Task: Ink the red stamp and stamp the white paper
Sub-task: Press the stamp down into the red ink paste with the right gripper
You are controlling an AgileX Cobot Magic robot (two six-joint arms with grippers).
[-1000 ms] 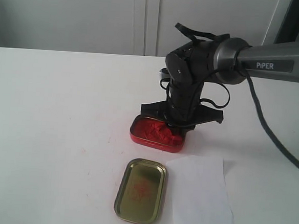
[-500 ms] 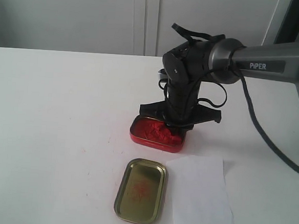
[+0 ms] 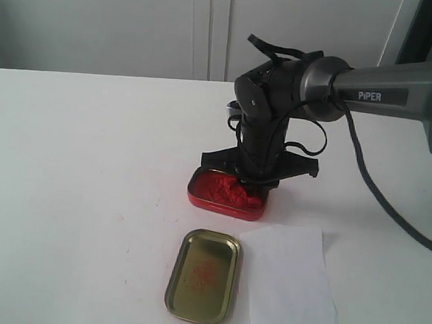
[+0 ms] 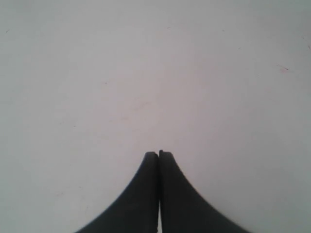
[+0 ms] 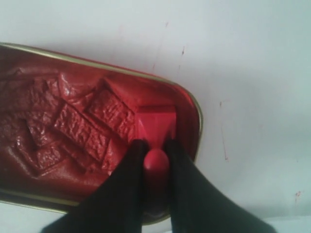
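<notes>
Right wrist view: your right gripper (image 5: 155, 144), clamped on the red stamp (image 5: 156, 121), has pushed lower into the ink (image 5: 73, 126); white paper (image 3: 289, 286) next.

ink tin (image 3: 224, 201): glossy red outside, thin gold rim;
ink paste (image 5: 73, 128): deep red, pressed with square block prints;
red stamp (image 5: 156, 121): plain bright red, a shade lighter than the ink paste;
gold lid (image 3: 203, 276): dull gold, faint red smears at its middle;
white paper (image 3: 289, 282): plain white, at 3 o'clock from the gold lid;
table (image 3: 75, 167): white, a few small reddish specks;
right gripper (image 5: 155, 144): matt black;
left gripper (image 4: 159, 154): black
</notes>
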